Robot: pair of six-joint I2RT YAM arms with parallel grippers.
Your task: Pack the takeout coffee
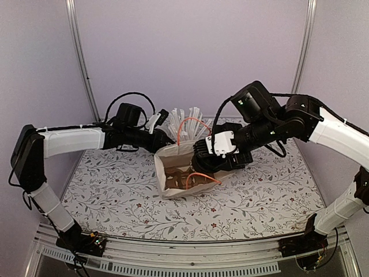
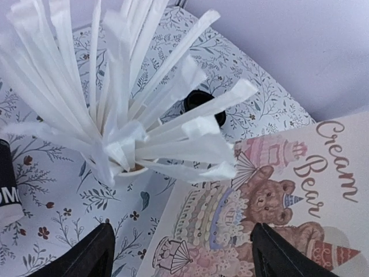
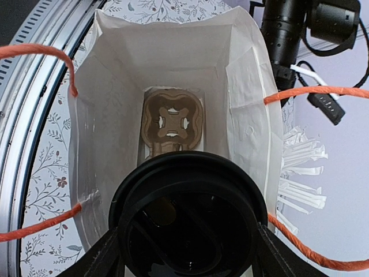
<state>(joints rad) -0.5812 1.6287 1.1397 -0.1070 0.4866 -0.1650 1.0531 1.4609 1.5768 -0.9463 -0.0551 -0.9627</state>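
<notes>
Coffee cup: the coffee cup [image 3: 187,216] shows its round black lid to the right wrist camera. It sits at the open mouth of the paper bag [image 1: 162,173], at 6 o'clock from the cup carrier [image 3: 173,121]. Whether it has passed the bag's rim I cannot tell.
Right gripper: the right gripper [image 3: 190,255] pinches the coffee cup, one finger pressed to each side of the lid, at 3 and 9 o'clock.
Left gripper: the left gripper [image 2: 184,257] has its fingers spread wide. The printed side of the bag lies between them; I cannot tell whether they touch it.
Paper bag: white, with orange handles [image 3: 40,55], in the middle of the table [image 1: 115,193]. The brown carrier lies at its bottom.
Wrapped sticks: the wrapped sticks [image 2: 144,104] fan out of a white cup [image 2: 134,169] just beside the bag, at 12 o'clock from it in the top view.
Other things: a black round thing [image 2: 202,103] behind the sticks, too hidden to name. A dark cup [image 2: 8,187] with white lettering sits at 9 o'clock in the left wrist view.
</notes>
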